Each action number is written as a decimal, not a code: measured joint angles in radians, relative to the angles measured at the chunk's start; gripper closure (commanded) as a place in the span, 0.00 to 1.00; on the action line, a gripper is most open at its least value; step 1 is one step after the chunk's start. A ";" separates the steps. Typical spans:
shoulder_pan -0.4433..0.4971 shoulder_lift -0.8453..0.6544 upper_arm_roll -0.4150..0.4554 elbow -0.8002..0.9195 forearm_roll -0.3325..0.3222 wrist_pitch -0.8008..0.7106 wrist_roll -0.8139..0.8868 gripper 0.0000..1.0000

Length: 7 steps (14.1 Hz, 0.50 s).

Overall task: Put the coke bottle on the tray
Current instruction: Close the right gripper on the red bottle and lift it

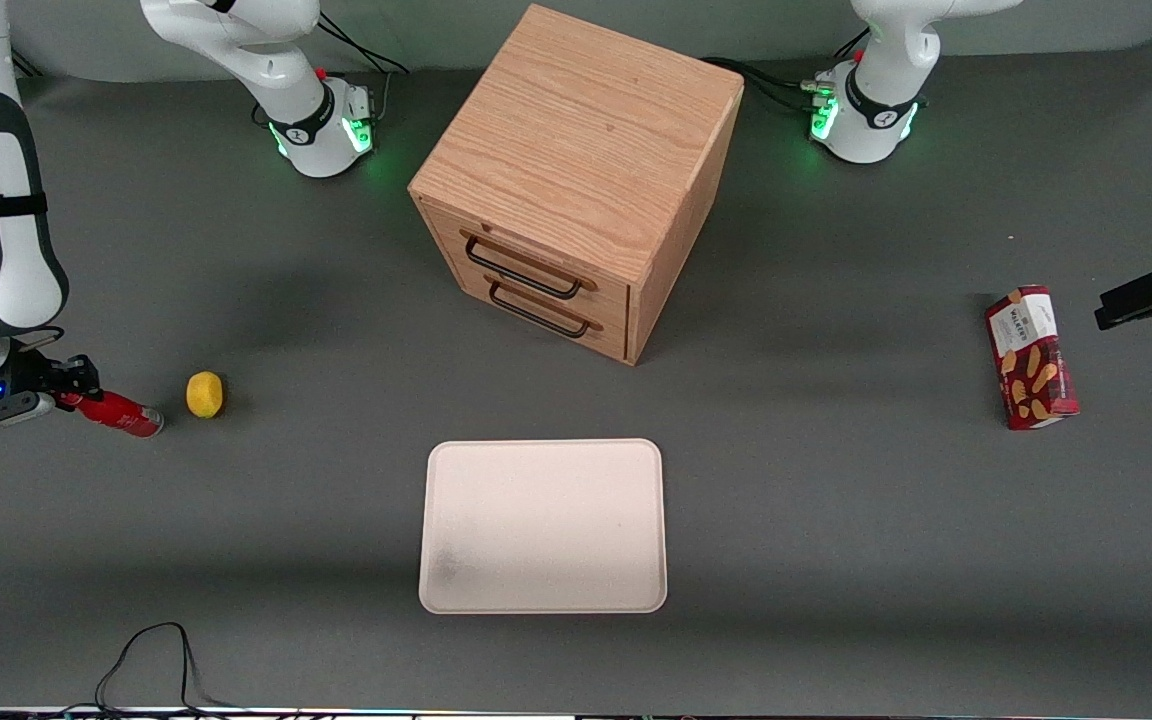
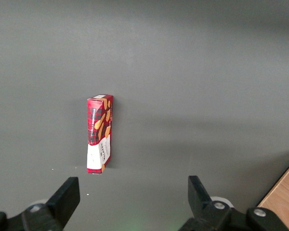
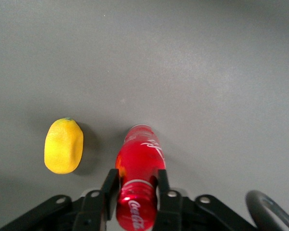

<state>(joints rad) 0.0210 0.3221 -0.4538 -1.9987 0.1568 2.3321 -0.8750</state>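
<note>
**Pincer on the bottle, tray waiting**

Pincer (image 1: 64,388) is well above the table at the working arm's end, and its two fingers (image 3: 109,185) are pressed against the neck of the coke bottle (image 1: 119,412), one each side, closed onto it. The bottle stands upright on the grey table (image 1: 836,520), base pointing away from the pincer. So the grab looks made, but the lift, the carry and the set-down are all to come, as I judge it.

Around it, biggest first: the wooden cabinet (image 1: 576,170) with two drawers stands well away from the pincer, toward the middle of the table and farther from the front camera. The tray (image 1: 543,525), bare and cream-white, lies well apart from the pincer toward the parked arm's end, a touch nearer the front camera. The red snack box (image 1: 1031,357) lies out at the parked arm's end. Smallest, the lemon (image 1: 204,394), just beside the bottle's base on the tray's side: the one thing a low sweep could knock.
</note>
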 measured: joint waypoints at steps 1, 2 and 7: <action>0.000 0.000 0.001 0.004 0.000 0.000 -0.002 1.00; 0.000 0.000 0.003 0.016 0.000 -0.009 -0.003 1.00; 0.001 -0.024 0.007 0.335 -0.042 -0.424 -0.006 1.00</action>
<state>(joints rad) 0.0217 0.2980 -0.4468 -1.6640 0.1148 1.9076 -0.8807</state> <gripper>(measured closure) 0.674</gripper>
